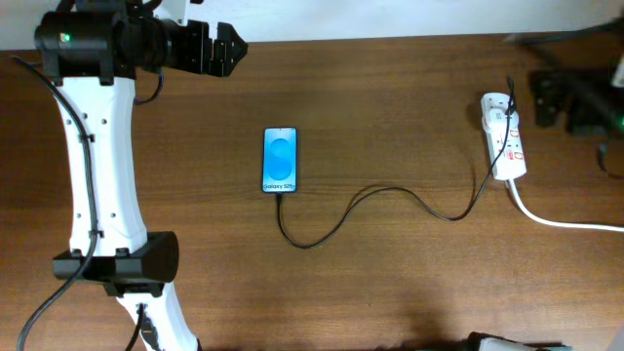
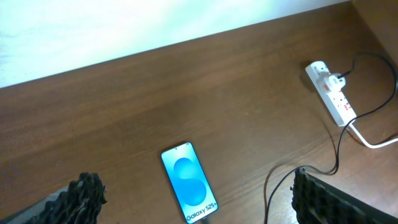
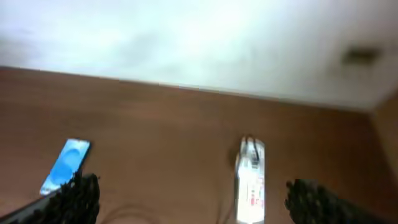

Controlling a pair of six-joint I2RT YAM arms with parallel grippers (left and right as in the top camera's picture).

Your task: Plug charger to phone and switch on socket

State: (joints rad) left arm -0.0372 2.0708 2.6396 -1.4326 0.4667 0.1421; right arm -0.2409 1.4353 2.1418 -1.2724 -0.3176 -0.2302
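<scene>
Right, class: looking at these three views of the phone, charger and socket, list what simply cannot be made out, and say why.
Socket switch position: too small in the overhead view, blurred in the right wrist view.
Charger tip at the phone: whether it is seated is too small to tell overhead, and the left wrist view's bottom edge crops that end.
White cord: it runs off the overhead view's right edge, so its far end is unseen.

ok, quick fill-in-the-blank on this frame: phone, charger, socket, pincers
1. The phone has a screen lit ___.
2. The charger runs from the phone's bottom edge across the table to the ___.
3. The thick cord leaving the socket is ___.
4. The left pincer and right pincer are both ___, holding nothing.

Missing words: blue; socket; white; open
</scene>
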